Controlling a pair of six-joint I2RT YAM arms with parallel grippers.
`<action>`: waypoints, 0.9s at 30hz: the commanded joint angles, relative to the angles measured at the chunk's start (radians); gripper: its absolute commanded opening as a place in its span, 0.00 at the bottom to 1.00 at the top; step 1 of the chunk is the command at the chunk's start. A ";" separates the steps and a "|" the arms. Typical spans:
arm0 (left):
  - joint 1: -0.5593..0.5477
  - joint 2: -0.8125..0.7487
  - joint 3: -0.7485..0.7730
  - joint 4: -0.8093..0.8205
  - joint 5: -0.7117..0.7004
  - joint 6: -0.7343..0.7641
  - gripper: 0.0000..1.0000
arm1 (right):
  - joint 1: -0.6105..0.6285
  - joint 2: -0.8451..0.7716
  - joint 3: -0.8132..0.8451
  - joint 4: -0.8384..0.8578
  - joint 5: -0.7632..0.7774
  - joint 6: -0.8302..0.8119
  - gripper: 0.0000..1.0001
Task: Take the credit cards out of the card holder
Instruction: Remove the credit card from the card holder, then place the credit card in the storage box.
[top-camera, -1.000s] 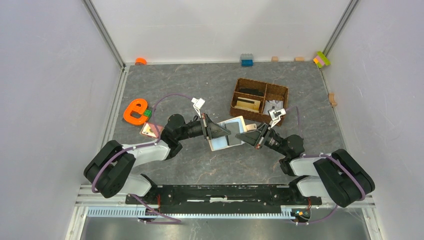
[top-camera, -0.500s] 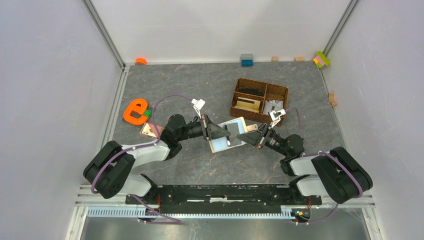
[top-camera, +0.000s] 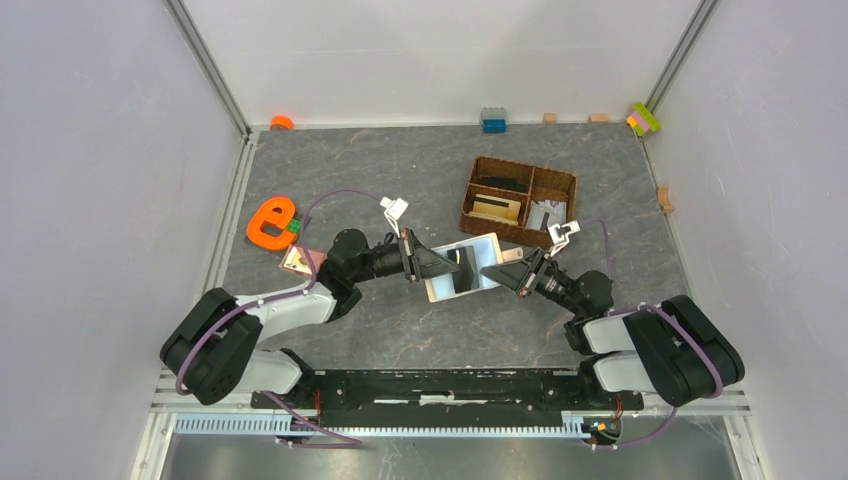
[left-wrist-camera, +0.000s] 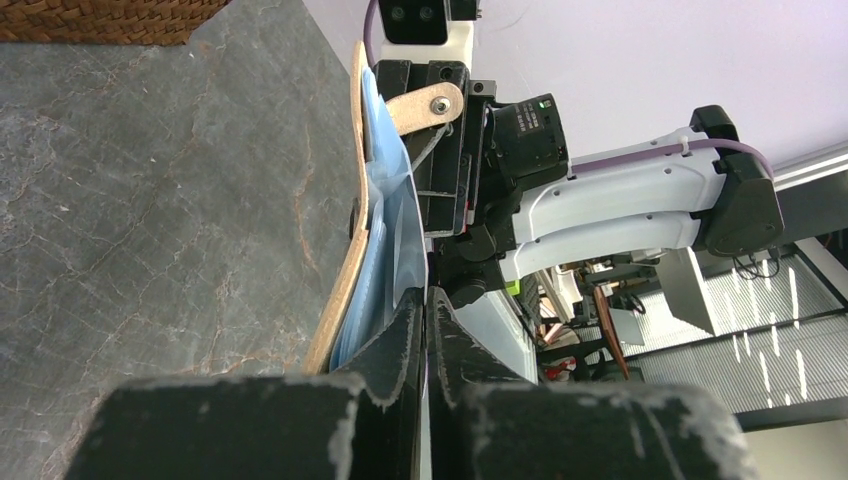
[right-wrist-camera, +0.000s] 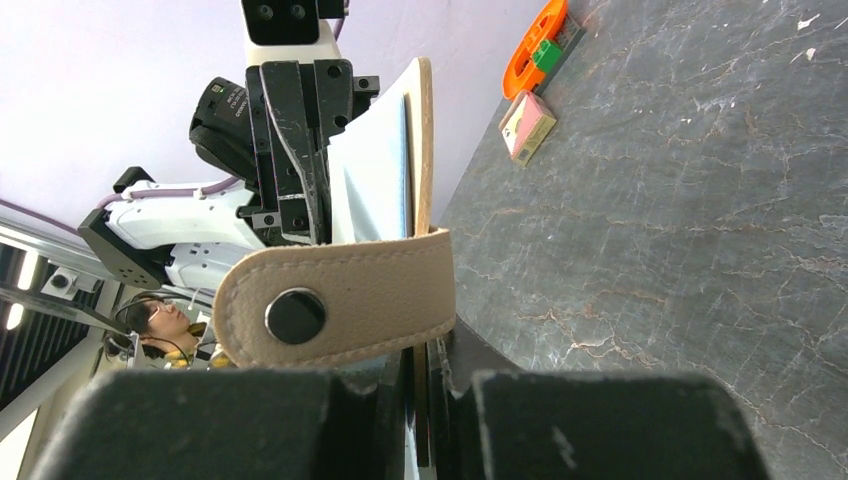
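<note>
The beige card holder (top-camera: 450, 285) hangs above the table, nearly flat between my two grippers. My left gripper (top-camera: 450, 266) is shut on one of its clear sleeves (left-wrist-camera: 400, 215), its tips (left-wrist-camera: 427, 305) pressed flat together. My right gripper (top-camera: 486, 271) is shut on the opposite edge, just under the closing tab (right-wrist-camera: 335, 300), with a thin dark slab between its fingers (right-wrist-camera: 425, 350). One small pinkish box lies on the table, also seen in the right wrist view (right-wrist-camera: 527, 124). A pale cream card (top-camera: 497, 208) lies in the basket.
The brown wicker basket (top-camera: 560, 182) stands just behind the grippers. An orange letter-shaped toy (top-camera: 270, 222) with a green block lies at the left next to the pinkish box. Small blocks (top-camera: 493, 120) line the back wall, and another sits at the right edge.
The card holder has shifted slightly right. My right gripper has drawn a little to the right with it; both grips hold.
</note>
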 joint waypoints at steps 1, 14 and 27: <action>-0.003 -0.042 0.013 0.064 0.013 0.033 0.03 | -0.010 -0.003 -0.015 0.218 0.011 -0.003 0.11; 0.005 -0.263 -0.016 -0.240 -0.194 0.198 0.02 | -0.025 -0.095 -0.005 -0.047 0.045 -0.138 0.10; 0.003 -0.235 0.037 -0.327 -0.257 0.260 0.02 | -0.133 -0.494 0.110 -0.775 0.219 -0.485 0.00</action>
